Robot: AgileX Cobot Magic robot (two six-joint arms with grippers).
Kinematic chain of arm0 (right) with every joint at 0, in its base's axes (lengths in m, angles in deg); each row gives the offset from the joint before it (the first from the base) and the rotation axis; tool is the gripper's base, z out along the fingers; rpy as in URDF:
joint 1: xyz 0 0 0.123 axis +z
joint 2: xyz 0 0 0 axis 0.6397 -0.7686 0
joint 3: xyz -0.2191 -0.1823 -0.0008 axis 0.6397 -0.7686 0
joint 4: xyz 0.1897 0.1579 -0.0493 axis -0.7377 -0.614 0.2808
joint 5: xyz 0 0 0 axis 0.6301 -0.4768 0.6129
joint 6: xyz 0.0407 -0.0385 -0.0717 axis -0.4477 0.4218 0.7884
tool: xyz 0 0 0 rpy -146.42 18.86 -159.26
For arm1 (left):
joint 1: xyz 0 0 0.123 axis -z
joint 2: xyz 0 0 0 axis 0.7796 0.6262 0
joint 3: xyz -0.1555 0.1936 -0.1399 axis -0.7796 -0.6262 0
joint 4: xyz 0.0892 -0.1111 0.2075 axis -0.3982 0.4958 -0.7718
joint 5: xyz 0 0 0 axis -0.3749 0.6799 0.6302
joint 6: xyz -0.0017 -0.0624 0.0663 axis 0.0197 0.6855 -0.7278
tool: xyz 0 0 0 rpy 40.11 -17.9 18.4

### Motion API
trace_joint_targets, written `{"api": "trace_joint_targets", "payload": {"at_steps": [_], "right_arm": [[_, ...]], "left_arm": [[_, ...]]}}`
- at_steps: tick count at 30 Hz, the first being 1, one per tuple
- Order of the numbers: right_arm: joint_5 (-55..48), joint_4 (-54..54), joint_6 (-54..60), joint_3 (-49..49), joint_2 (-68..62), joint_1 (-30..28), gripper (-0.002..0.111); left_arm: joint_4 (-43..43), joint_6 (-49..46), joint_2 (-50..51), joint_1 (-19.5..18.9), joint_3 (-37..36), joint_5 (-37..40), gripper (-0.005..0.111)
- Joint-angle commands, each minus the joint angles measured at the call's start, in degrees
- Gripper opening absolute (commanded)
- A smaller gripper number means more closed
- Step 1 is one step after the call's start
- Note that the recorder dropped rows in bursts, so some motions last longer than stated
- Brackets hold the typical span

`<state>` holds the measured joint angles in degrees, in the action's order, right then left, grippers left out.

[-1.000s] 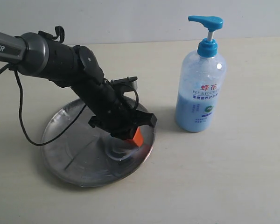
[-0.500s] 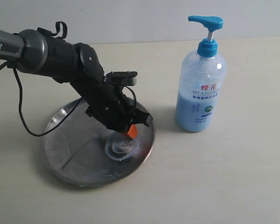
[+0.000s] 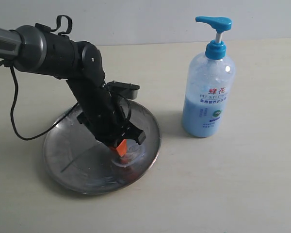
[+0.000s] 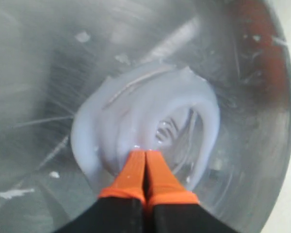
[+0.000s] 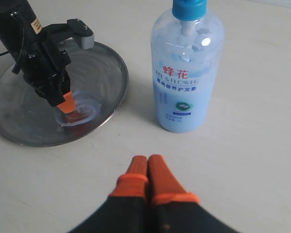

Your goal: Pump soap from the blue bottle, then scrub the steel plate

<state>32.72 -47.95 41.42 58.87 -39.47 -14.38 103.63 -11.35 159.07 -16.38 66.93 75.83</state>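
Whitish-blue soap [image 4: 114, 121], touching closed left gripper [image 4: 145, 155]

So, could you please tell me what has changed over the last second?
The left gripper, shut, slid its orange tips leftward in the exterior view, from near the right rim of the plate toward its middle, through the soap. The arm above it swung more upright. Nothing was grasped or released. The plate and the bottle stayed put.
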Motion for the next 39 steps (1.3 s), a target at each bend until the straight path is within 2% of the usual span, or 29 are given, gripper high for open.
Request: {"api": "trace_joint_targets", "payload": {"at_steps": [1,8,20,27,39], "right_arm": [[0.89,-0.10,0.33,-0.25,0.16,-0.05,0.000],[0.89,-0.23,0.33,-0.25,0.16,-0.05,0.000],[0.99,-0.10,1.47,-0.25,0.16,-0.05,0.000],[1.45,-0.10,2.83,-0.25,0.16,-0.05,0.000],[3.93,-0.10,3.10,-1.22,0.26,-0.05,0.000]], "left_arm": [[0.21,0.47,1.82,0.29,-1.18,4.09,0.000],[6.97,-3.95,1.70,0.62,-1.18,2.50,0.000],[4.22,-4.11,-9.62,0.39,-1.18,-9.24,0.000],[0.43,-4.11,-16.86,0.39,-1.18,-9.67,0.000],[0.30,-4.11,-30.72,0.39,-5.17,-9.44,0.000]]}}
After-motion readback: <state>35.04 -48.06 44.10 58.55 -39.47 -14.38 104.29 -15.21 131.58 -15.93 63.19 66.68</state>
